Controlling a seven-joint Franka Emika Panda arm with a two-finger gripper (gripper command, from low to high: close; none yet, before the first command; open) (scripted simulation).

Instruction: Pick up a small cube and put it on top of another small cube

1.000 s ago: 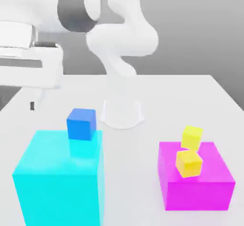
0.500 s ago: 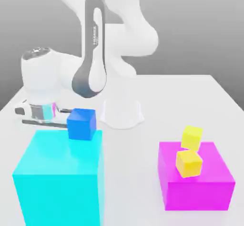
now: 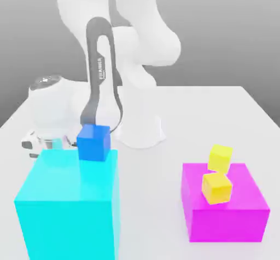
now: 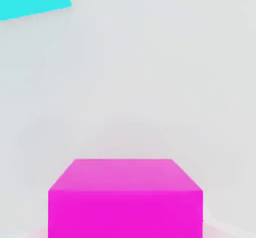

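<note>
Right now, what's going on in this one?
The Panda arm is bent low, its end effector down behind the big cyan block. The hand view shows the small magenta cube close up, resting on the table. The yellow cube sits on the big magenta block, with nothing stacked on it yet.

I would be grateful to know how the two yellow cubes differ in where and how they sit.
The near yellow cube rests on top of the magenta block, while the far yellow cube sits farther back on that same block. In the exterior view the far one shows higher in the picture and is partly hidden by the near one. Both look alike in colour and size, and each sits turned slightly off square.
</note>
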